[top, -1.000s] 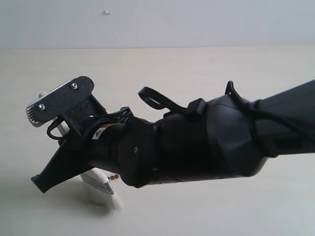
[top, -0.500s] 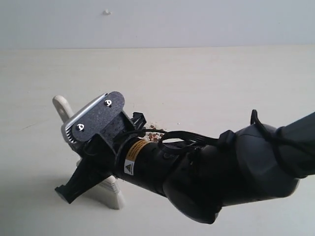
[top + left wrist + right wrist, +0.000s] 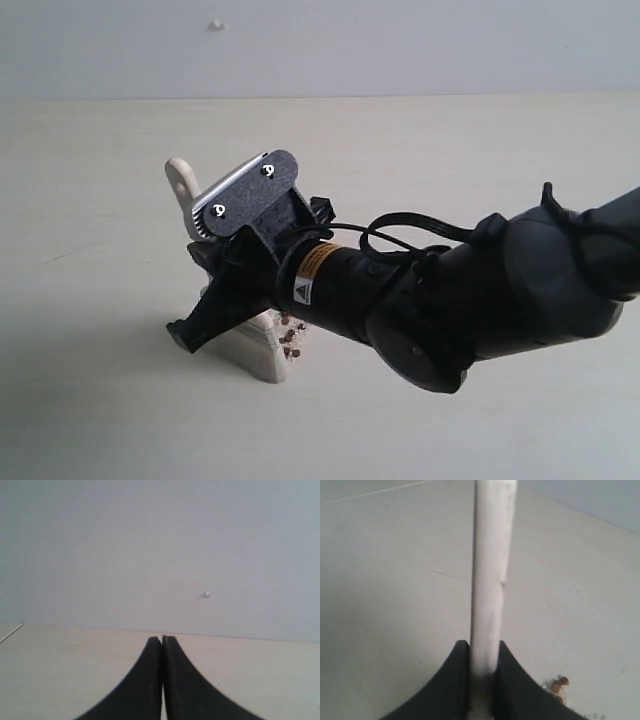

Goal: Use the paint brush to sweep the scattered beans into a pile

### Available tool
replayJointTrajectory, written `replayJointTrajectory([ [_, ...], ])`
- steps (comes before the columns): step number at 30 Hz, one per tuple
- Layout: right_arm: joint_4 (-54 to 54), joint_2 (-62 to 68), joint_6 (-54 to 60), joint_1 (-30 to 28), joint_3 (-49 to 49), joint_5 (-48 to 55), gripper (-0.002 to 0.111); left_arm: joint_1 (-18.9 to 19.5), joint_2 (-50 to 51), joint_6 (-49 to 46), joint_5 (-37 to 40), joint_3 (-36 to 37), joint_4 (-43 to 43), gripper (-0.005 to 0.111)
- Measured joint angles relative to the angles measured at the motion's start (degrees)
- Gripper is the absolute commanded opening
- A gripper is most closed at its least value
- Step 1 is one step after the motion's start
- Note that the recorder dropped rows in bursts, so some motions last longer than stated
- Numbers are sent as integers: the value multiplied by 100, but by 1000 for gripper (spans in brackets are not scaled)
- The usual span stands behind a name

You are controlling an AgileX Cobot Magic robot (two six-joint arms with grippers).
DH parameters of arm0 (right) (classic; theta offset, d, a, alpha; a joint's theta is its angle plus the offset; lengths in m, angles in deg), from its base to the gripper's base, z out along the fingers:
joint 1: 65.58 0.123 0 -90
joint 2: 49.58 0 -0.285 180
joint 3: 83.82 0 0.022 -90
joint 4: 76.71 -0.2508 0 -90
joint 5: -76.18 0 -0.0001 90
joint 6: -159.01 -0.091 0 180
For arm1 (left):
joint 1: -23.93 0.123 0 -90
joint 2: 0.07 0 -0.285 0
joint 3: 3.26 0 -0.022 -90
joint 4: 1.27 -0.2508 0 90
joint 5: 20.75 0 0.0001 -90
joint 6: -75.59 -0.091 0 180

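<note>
We see the right arm's black gripper (image 3: 213,318) clenched on a wide flat paint brush (image 3: 181,183) with a pale wooden handle and whitish bristles. The brush leans steeply, handle end up, bristles down on the pale beige table (image 3: 470,150). In the right wrist view the jaws stand one on each side of the handle (image 3: 490,555), touching it.

A few tiny round reddish-brown beans (image 3: 290,337) lie just beside the bristles. The arm hides the table behind them, so we cannot tell whether a pile has formed. The right wrist view also shows a few beans (image 3: 559,684) near the gripper.

The left arm's black gripper (image 3: 161,647) is empty, its two fingers pressed together, facing a bare wall.

We judge the brush light, its handle stiff and its bristles soft and bendable. A hold low on the handle, near the head, should steer it best. The beans look hard and likely to roll, so gentle strokes suit them.
</note>
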Motion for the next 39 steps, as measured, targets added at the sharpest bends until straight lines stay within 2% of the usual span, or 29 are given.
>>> replayJointTrajectory([
  [7,120,184,-11,-264,0,-508,0,0,0,0,0,0,0,0],
  [13,457,38,-297,-276,0,-457,0,0,0,0,0,0,0,0],
  [20,1787,-771,-1594,-284,0,165,0,0,0,0,0,0,0,0],
  [24,1679,-1310,-1578,-297,0,1013,0,0,0,0,0,0,0,0],
  [27,660,-1594,-653,-297,-10,1567,0,0,0,0,0,0,0,0],
  [31,-1737,-1788,1650,-297,-10,1551,0,0,0,0,0,0,0,0],
  [35,-4169,-1781,3978,-297,-10,843,0,0,0,0,0,0,0,0],
  [39,-5568,-1551,4996,-297,-10,-278,0,0,0,0,0,0,0,0],
])
